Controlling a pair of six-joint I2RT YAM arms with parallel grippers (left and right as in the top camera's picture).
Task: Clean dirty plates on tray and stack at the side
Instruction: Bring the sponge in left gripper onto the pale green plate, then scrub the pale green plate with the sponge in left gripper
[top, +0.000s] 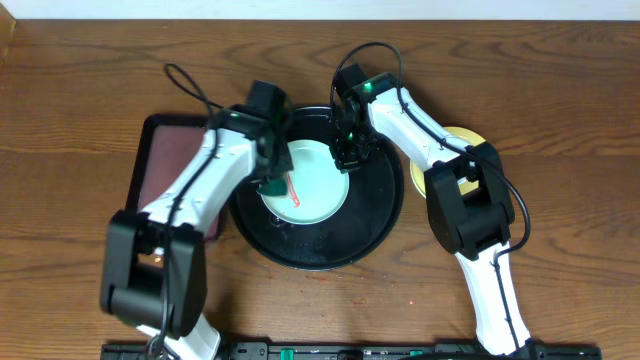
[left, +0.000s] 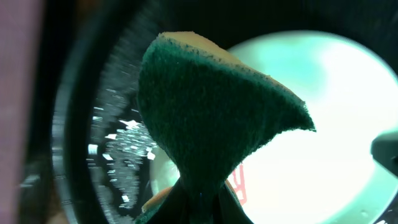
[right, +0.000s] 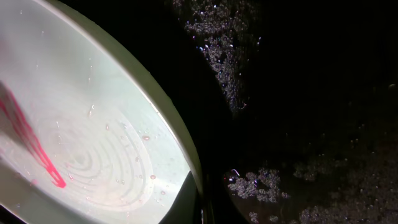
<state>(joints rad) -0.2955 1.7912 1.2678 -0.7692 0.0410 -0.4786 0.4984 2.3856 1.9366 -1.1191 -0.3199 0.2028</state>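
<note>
**Q:** Where does the aqua plate (top: 318, 180) lie?

**A:** It lies flat inside the round black tray (top: 378, 222), left of the tray's centre. A red smear (top: 296, 191) marks its left half. In the right wrist view the smear is a thin streak over faint concentric rings in the glaze.

**Q:** What do the two arms hold?

**A:** The left gripper (top: 270, 178) is closed on a green sponge (left: 211, 118), pinched at one end so the rest fans out. The sponge hangs over the plate's left edge, beside the smear. Whether it touches the plate cannot be told. The right gripper (top: 347, 152) stands at the plate's upper right rim. Its fingers are shut, but whether they grip the rim cannot be told.

**Q:** What is the surface like?

**A:** The tray's floor is glossy and wet, scattered with droplets (right: 249, 183). The tray rests on a brown wood-grain table (top: 90, 90). A rectangular tray (top: 165, 150), black-rimmed with a reddish-brown inside, sits just left of it, partly under the left arm. A yellow plate (top: 419, 176) lies on the table just right of the round tray, mostly hidden by the right arm.

**Q:** And the room?

**A:** Only a pale strip (top: 320, 8) shows beyond the table's far edge.
</note>
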